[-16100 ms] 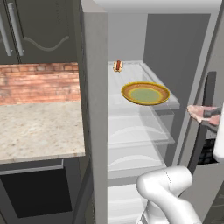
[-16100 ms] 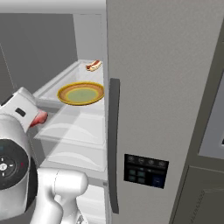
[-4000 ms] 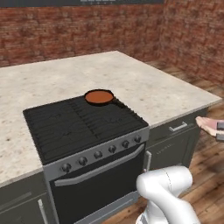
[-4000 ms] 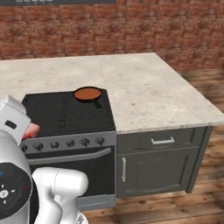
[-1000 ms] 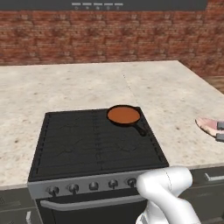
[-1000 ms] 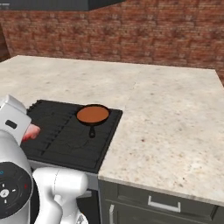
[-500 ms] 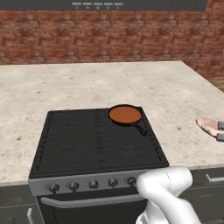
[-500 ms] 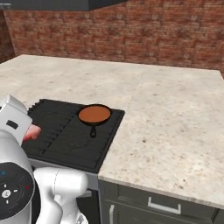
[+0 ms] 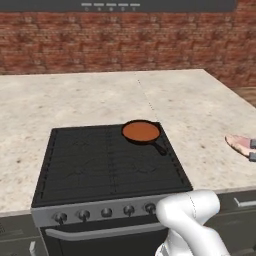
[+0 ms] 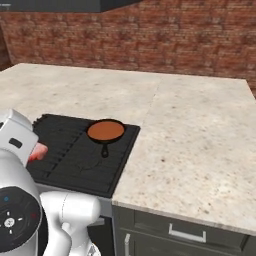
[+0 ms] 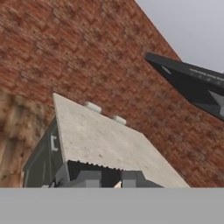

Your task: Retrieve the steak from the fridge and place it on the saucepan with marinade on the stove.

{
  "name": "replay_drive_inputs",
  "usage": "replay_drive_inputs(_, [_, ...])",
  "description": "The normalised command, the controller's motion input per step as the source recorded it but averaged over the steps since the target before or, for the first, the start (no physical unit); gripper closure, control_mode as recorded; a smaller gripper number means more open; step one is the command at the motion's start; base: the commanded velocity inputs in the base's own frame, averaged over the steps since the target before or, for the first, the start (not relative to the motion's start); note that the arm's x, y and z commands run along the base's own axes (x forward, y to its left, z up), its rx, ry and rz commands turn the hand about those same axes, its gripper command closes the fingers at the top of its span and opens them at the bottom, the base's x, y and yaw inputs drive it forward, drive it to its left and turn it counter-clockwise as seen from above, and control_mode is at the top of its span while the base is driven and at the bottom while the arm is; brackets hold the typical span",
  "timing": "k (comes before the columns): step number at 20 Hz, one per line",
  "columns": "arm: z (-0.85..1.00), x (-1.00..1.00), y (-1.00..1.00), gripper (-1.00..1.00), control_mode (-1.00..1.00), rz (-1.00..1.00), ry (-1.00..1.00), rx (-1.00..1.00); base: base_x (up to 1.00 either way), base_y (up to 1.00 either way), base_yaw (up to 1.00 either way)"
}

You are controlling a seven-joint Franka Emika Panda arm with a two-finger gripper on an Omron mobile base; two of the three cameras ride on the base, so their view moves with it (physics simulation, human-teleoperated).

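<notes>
i have the gripper [image 9: 248,150] clenched on the steak [image 9: 239,144], off the stove's [image 9: 110,162] right edge; the saucepan [image 9: 141,132] sits at its back-right corner, to my left.

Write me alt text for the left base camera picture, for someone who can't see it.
A black stove set in a speckled stone counter carries a small saucepan of orange-brown marinade on its back right burner. At the right edge, a pale pink steak is held above the counter. The robot's white arm rises at the lower right, with a brick wall behind.
</notes>
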Motion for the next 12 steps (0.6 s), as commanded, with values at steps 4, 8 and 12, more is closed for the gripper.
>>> replay_drive_inputs(4, [0.00,0.00,0.00,1.00,1.00,0.00,0.00,0.00,0.58,0.21,-0.22])
replay_drive_inputs(8, [0.00,0.00,0.00,1.00,1.00,0.00,0.00,0.00,0.63,0.22,-0.24])
replay_drive_inputs(12, [0.00,0.00,0.00,1.00,1.00,0.00,0.00,0.00,0.62,0.22,-0.20])
